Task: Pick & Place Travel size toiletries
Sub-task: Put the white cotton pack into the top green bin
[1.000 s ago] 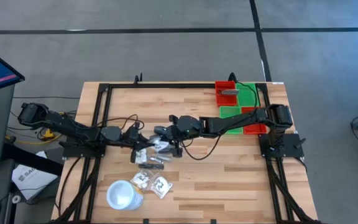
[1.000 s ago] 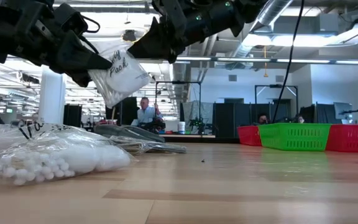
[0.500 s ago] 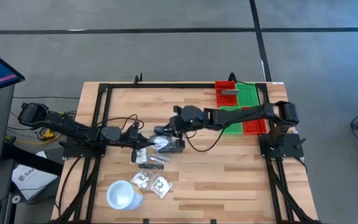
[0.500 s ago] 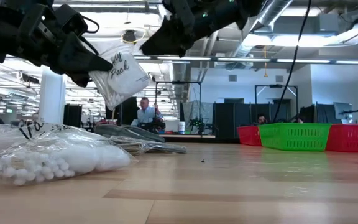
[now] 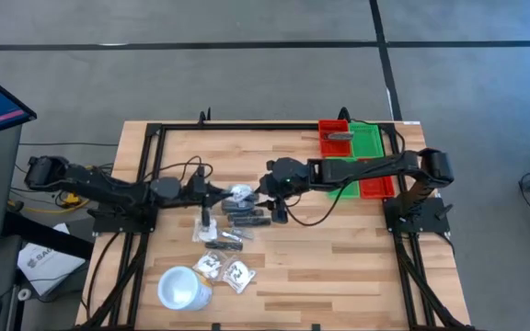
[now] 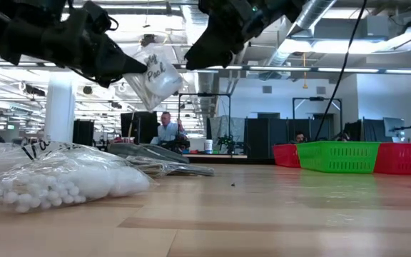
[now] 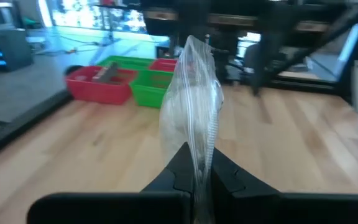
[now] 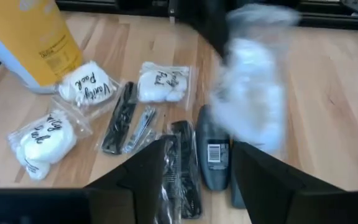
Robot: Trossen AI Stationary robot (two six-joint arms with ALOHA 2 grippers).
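Observation:
A clear sachet with white contents (image 5: 239, 193) hangs in the air above the middle of the table, with my left gripper (image 5: 221, 192) shut on it. Just to its right, my right gripper (image 5: 267, 188) stands open and apart from it; in the right wrist view the blurred sachet (image 8: 253, 106) shows beyond the open fingers (image 8: 166, 162). Below lie dark grey tubes (image 8: 213, 158), dark combs (image 8: 120, 118) and more sachets (image 8: 89, 87), flat on the wood. My left gripper pinches the sachet's near edge (image 7: 197, 146) between its two fingers. The fingers lie about level and point toward the table's right. The sachet (image 6: 155, 71) sticks out ahead of the fingertips, tilted a little upward, lifted clear of the table.
Red and green bins (image 5: 352, 152) stand at the far right, one red bin holding a dark item. A white cup (image 5: 178, 287) stands near the front left, with two sachets (image 5: 226, 268) beside it. A sachet of white beads (image 6: 56, 178) lies close to the low camera.
My right gripper has let go of the sachet and drawn back up and toward the table's right edge. My left gripper, still shut on the sachet, has carried it up and toward the far edge; the sachet has tipped from hanging down to sticking out ahead.

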